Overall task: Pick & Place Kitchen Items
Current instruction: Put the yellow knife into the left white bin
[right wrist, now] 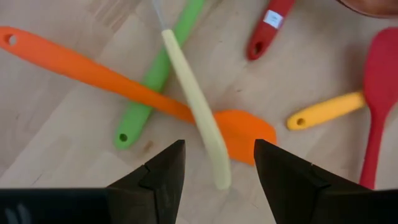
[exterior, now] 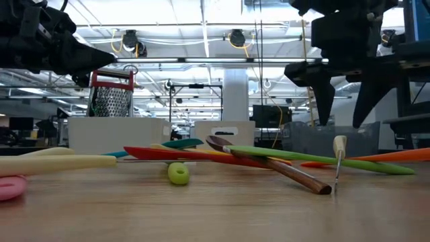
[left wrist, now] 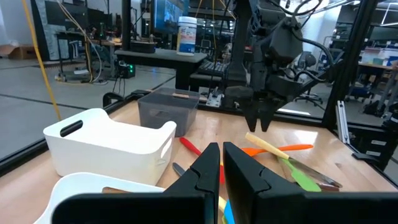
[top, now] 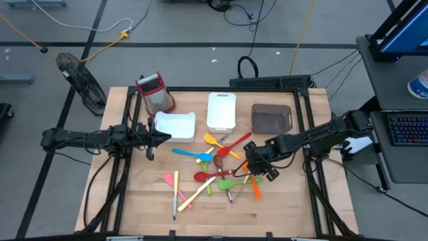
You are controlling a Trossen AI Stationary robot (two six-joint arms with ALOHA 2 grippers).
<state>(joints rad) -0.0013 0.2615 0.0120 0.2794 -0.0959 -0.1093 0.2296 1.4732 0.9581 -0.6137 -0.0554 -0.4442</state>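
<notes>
right gripper (right wrist: 219, 165) hangs with fingers apart directly above the cream-handled utensil (right wrist: 196, 106), which lies across the orange spatula (right wrist: 124, 84) on the table (top: 134, 207). left gripper (top: 166, 137), fingers together, waits near the white tray (top: 175, 126).

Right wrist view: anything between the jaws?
Yes. The cream-handled utensil runs into the open gap of the right gripper, lying across the orange spatula.
</notes>
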